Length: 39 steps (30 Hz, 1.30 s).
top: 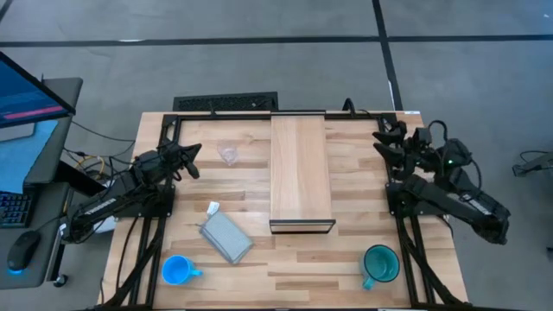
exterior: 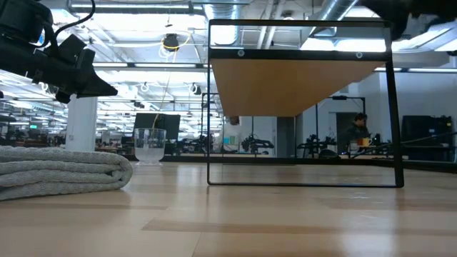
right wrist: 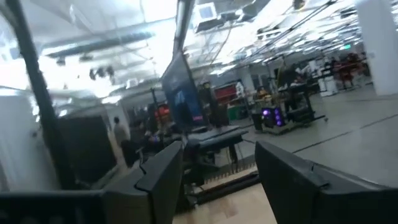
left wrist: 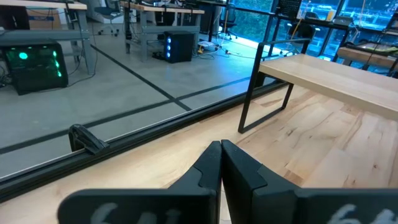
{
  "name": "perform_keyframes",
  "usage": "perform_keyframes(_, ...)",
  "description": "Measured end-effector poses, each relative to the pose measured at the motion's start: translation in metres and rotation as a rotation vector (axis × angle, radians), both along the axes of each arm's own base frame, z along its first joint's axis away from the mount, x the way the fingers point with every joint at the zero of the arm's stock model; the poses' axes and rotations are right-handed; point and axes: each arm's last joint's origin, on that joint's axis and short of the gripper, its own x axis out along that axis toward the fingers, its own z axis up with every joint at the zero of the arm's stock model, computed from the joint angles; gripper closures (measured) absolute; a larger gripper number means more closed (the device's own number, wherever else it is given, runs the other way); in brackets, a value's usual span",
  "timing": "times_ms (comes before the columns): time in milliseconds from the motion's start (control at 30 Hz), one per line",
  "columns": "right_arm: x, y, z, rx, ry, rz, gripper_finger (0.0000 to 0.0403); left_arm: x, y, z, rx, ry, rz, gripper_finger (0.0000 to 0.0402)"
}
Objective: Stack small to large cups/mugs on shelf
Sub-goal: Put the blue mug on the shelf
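The shelf (top: 301, 171) of pale wood stands mid-table on thin dark legs; it also shows in the low view (exterior: 300, 78). The tiny clear glass cup (top: 228, 154) stands on the tabletop left of it, also in the low view (exterior: 149, 145). The bright blue mug (top: 178, 270) stands near the front left, the teal mug (top: 380, 264) near the front right. My left gripper (top: 195, 161) is shut and empty, just left of the glass cup, above the table. My right gripper (top: 386, 138) is open and empty at the table's far right.
A folded grey towel (top: 225, 236) lies between the blue mug and the shelf's front end; it fills the low view's left (exterior: 61, 171). A monitor, keyboard and mouse (top: 23, 250) stand left of the table. A person (exterior: 355, 132) shows far off in the room.
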Motion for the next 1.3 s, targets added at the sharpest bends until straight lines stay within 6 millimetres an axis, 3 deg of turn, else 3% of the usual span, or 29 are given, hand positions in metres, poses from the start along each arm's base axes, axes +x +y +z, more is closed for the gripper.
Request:
perform_keyframes(200, 0.022, -0.003, 0.022, -0.043, 0.246, 0.078, 0.0190, 0.000, 0.000, 0.000, 0.000, -0.001, 0.000, 0.0401)
perform_keyframes(367, 0.036, -0.002, 0.039, 0.022, 0.503, 0.171, 0.0204, 0.000, 0.000, 0.000, 0.000, 0.000, 0.000, 0.0401)
perform_keyframes(567, 0.036, 0.008, 0.063, 0.075, 0.660, 0.274, 0.0218, 0.000, 0.000, 0.000, 0.000, 0.000, 0.000, 0.0401)
perform_keyframes(700, 0.035, 0.015, 0.073, 0.222, 0.693, 0.322, 0.0228, 0.000, 0.000, 0.000, 0.000, 0.000, 0.000, 0.0401)
perform_keyframes(900, 0.042, 0.026, 0.072, 0.332, 0.747, 0.392, 0.0247, 0.000, 0.000, 0.000, 0.000, 0.000, 0.000, 0.0401)
perform_keyframes(1067, 0.059, 0.038, 0.064, 0.302, 0.848, 0.405, 0.0268, 0.000, 0.000, 0.000, 0.000, 0.000, 0.000, 0.0401)
perform_keyframes(1300, 0.064, 0.054, 0.062, 0.241, 1.136, 0.385, 0.0295, 0.000, 0.000, 0.000, 0.000, 0.000, 0.000, 0.0401)
